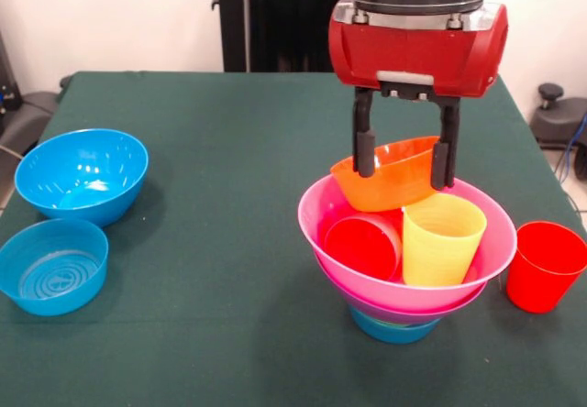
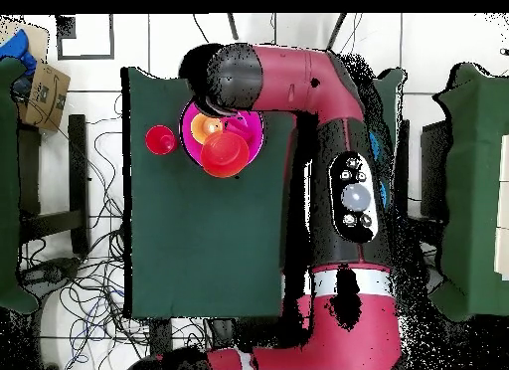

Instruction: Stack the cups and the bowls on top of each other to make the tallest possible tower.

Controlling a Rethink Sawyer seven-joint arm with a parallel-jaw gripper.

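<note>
My gripper (image 1: 404, 176) is shut on the small orange bowl (image 1: 390, 185) and holds it tilted just above the back rim of the wide pink bowl (image 1: 404, 294). Inside the pink bowl a yellow cup (image 1: 442, 242) stands upright and a red cup (image 1: 362, 247) leans beside it on its left. The pink bowl rests on a purplish bowl and a small blue bowl (image 1: 394, 327) at the base of the tower. A second red cup (image 1: 546, 265) stands on the table right of the tower; it also shows in the overhead view (image 2: 160, 139). No lime green bowl shows.
Two blue bowls sit at the left of the green table: a deep one (image 1: 83, 173) and a shallow one (image 1: 52, 265) in front of it. In the overhead view my arm (image 2: 338, 167) covers much of the table and part of the pink bowl (image 2: 254, 127).
</note>
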